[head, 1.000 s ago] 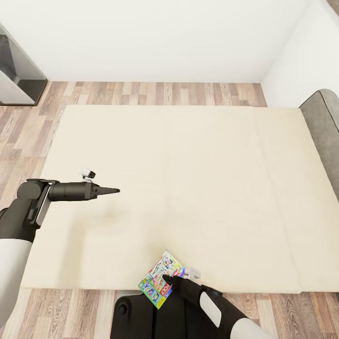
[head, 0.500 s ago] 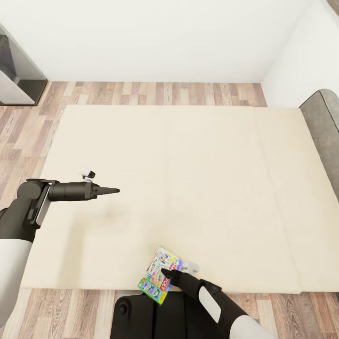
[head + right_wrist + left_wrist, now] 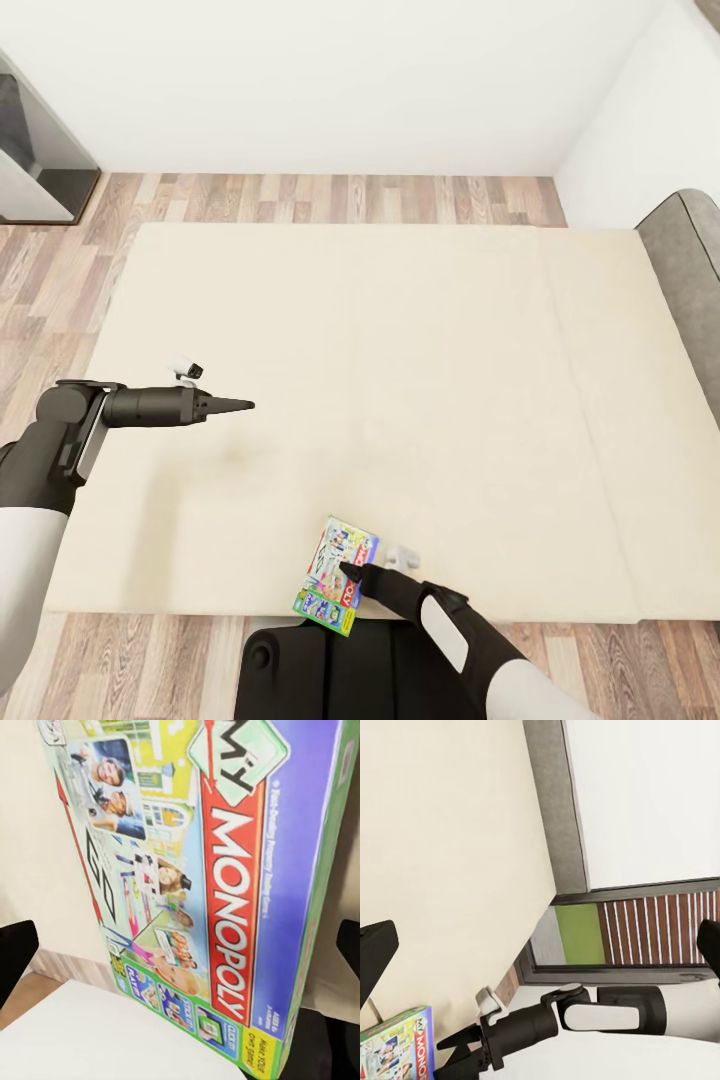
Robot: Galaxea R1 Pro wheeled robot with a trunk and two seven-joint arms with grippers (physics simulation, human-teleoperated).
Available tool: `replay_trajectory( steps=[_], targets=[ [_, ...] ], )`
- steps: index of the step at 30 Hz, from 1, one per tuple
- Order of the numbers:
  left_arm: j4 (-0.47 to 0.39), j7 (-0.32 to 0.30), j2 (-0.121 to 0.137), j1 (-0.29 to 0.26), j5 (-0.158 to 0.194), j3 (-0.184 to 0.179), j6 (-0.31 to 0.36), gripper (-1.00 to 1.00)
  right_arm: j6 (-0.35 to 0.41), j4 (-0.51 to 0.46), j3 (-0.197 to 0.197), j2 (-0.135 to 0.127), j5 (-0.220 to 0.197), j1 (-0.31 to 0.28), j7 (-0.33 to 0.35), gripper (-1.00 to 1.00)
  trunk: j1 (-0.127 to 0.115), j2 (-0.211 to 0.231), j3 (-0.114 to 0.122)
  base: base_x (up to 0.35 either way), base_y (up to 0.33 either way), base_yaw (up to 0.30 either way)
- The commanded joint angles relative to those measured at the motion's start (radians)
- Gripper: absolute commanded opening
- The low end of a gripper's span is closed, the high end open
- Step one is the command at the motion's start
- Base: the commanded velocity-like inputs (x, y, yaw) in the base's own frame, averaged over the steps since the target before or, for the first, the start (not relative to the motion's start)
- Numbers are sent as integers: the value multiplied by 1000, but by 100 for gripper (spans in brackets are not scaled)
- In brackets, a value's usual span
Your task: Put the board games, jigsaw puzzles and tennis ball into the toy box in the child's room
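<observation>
While the right gripper (image 3: 347,572) touches the green-blue printed board game (image 3: 337,575) at the beige bed (image 3: 400,350) edge, grip unclear, it needs lifting

One board game (image 3: 338,576), a Monopoly box. One bed (image 3: 400,400), one beige mattress, one grey headboard (image 3: 688,270). Two robot arms, two grippers: left (image 3: 243,405), right (image 3: 345,570). One window (image 3: 607,945) with one slatted blind (image 3: 660,930) in left wrist view. One dark cabinet (image 3: 35,150) at room's edge.
</observation>
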Motion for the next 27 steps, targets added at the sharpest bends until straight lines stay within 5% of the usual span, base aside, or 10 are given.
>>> replay_trajectory(
  steps=[1,27],
  targets=[
    [0,-4,0,0,0,0,11,100,4,0,3,0,-8,-1,0,100,1,-1,-1,0,0,0],
    [0,-4,0,0,-1,0,11,100,-3,-39,2,-4,-5,-4,3,100,1,-1,-1,0,0,0]
  ],
)
